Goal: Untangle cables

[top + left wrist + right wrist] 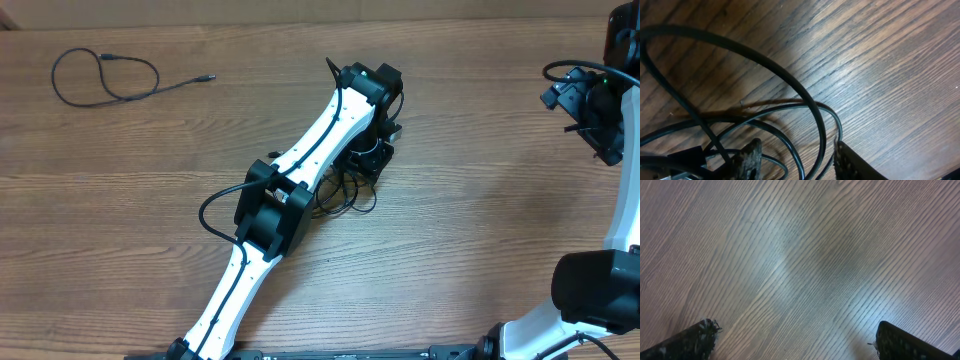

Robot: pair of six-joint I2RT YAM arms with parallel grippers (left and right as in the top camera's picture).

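Observation:
A tangled bundle of thin black cables [345, 190] lies mid-table, partly hidden under my left arm. My left gripper [372, 158] is down on the bundle. In the left wrist view its fingers [799, 161] are apart, with cable loops [810, 115] lying between and around them on the wood. One separate cable [105, 78] lies as a loose loop at the far left, its plug [207, 76] pointing right. My right gripper [590, 105] is at the far right edge. Its fingers [792, 337] are wide apart over bare wood, holding nothing.
The table [480, 200] is brown wood grain. The left arm's white links [300, 170] run diagonally from the front edge to the middle. The right arm's base [590, 290] stands at the front right.

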